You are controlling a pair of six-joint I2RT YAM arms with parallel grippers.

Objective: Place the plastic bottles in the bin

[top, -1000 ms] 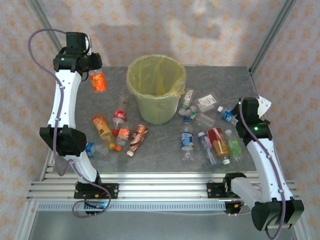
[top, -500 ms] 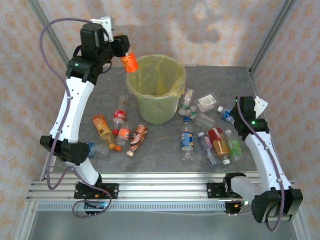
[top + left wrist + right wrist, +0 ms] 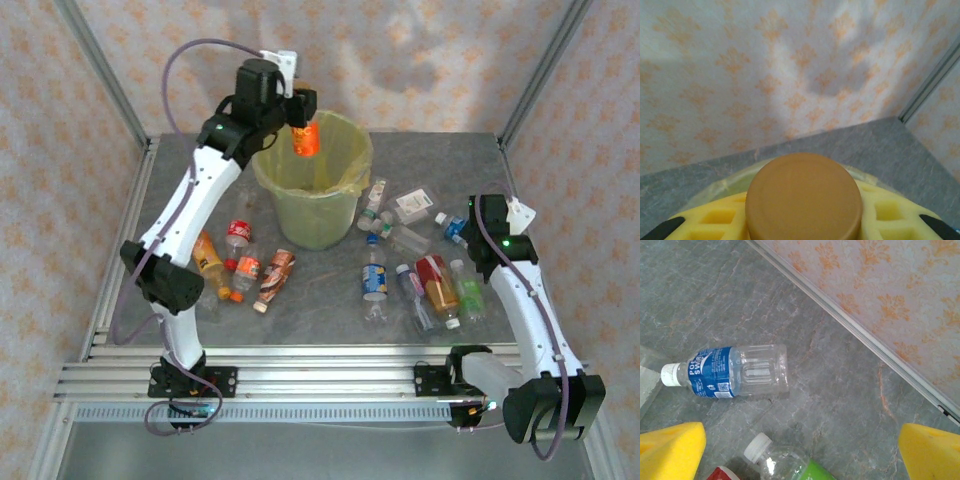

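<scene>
Currently, item 1: orange bottle (image 3: 305, 139), clamped in the left jaws, hanging over the bin (image 3: 305, 215) mouth, within its rim as seen from above. From the left wrist, its orange cap (image 3: 804, 197) faces the camera between yellow pads (image 3: 715, 220). Item 2: right jaws, wide apart, empty, poised over the surface (image 3: 840, 390) near a blue bottle (image 3: 735, 371) lying flat. Item 3: loose bottles (image 3: 374, 276) on the surface, at least 4 left of the bin, roughly 8 right of it. Handling, judged: thin, light, springy plastic; some look crushed; round ones likely to roll or slip; take each across the labelled middle. Hard to make out: the bin's floor; the orange bottle's body below its cap from the wrist; the exact count in the right cluster, where bottles overlap; a green bottle (image 3: 790, 467) cut off at the frame edge.
</scene>
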